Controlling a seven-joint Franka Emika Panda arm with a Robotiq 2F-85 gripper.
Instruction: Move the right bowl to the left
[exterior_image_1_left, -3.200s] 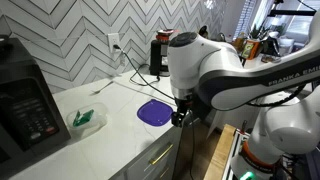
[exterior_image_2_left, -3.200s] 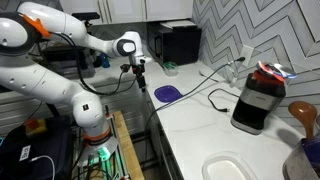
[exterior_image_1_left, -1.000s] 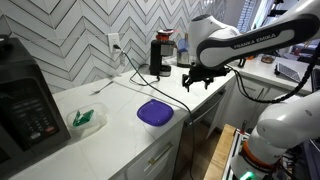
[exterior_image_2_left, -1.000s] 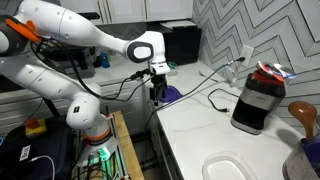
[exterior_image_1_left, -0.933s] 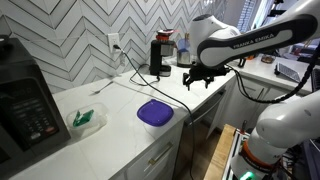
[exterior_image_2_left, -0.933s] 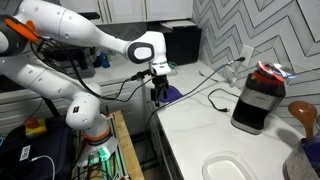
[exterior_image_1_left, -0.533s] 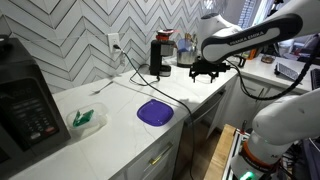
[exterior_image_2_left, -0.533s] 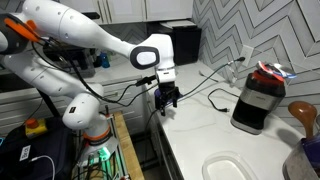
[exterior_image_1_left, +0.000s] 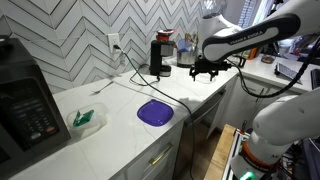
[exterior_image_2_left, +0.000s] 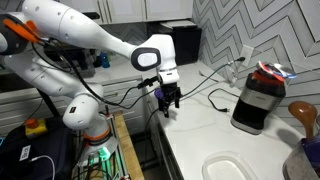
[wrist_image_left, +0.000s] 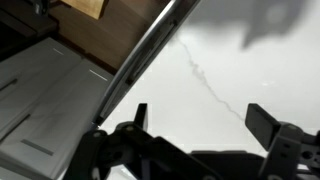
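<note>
Kitchen setting: a white marbled worktop (exterior_image_1_left: 112, 104) runs along a wall of zigzag tile (exterior_image_1_left: 70, 40). The tool (exterior_image_1_left: 205, 72) hangs in the air over the front edge of the worktop and touches nothing. In the wrist view the tool (wrist_image_left: 195, 114) is spread wide, its dark fingers (wrist_image_left: 135, 116) well apart, with only bare worktop and the counter edge showing between them; it carries nothing. The white bowl (exterior_image_2_left: 232, 166), the item to be moved, sits on the worktop well apart from the tool, further along the surface and past the dark coffee maker (exterior_image_2_left: 258, 100); it is pale and hard to separate from the surface. The purple bowl (exterior_image_1_left: 154, 112) lies on the opposite side of the tool, also apart from it, and in an exterior view the tool (exterior_image_2_left: 168, 100) hides it. Assessment: the step in hand is the approach, and the grasp has not begun. The next move calls for carrying the tool along the worktop, clear of the coffee maker, to a position over the near rim of the white bowl. It then calls for lowering with one finger inside and one outside the thin wall before closing. The shallow rim leaves little to grip, so a slip is possible.
</note>
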